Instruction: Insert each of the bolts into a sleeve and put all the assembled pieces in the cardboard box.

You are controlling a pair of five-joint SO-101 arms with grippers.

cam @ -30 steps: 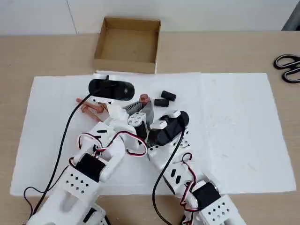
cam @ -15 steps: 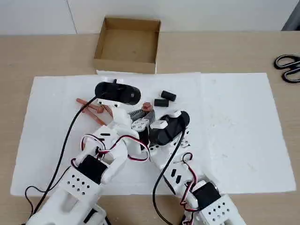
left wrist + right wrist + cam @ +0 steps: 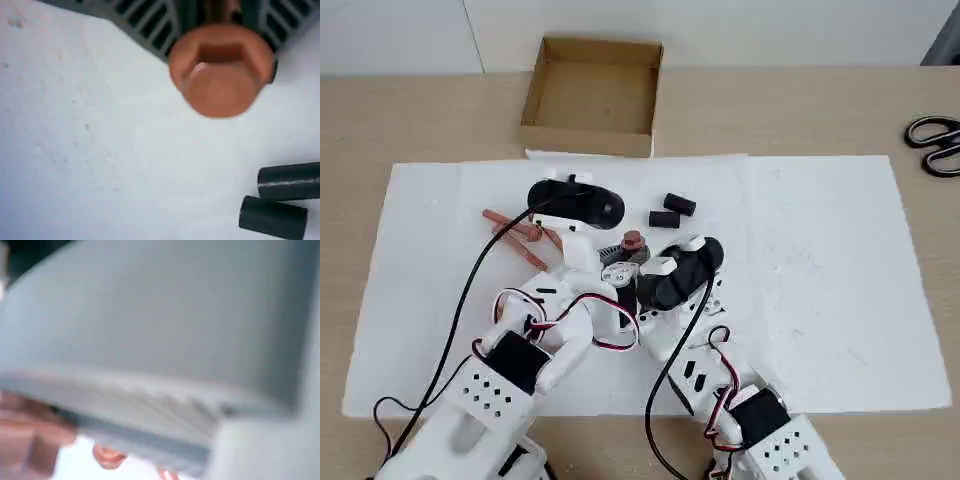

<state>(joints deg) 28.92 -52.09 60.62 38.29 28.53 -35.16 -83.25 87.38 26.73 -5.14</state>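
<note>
The left arm has swung toward the right arm since a second ago, and the bolt it carries has come down the sheet with it, closer to the right arm's wrist.

The left gripper [image 3: 624,249] is clamped on a brown bolt [image 3: 220,70]. In the left wrist view, the ribbed grey fingers [image 3: 142,20] close in on the shank and the hexagonal head points out at the camera. Two black sleeves [image 3: 678,204] [image 3: 663,218] lie on the white sheet [image 3: 820,280] just beside the held bolt, close to one another and apart from the gripper. The right arm [image 3: 682,270] sits right against the left gripper. Its wrist view is taken up by a blurred grey surface, and whether that arm grips anything cannot be told.

Farther out, a small heap of spare bolts [image 3: 515,228] rests on the sheet on the far side of the left arm. The cardboard box [image 3: 590,140] stands past the sheet's far edge, well apart from both arms. A pair of scissors [image 3: 934,141] lies on the bare table [image 3: 800,110].
</note>
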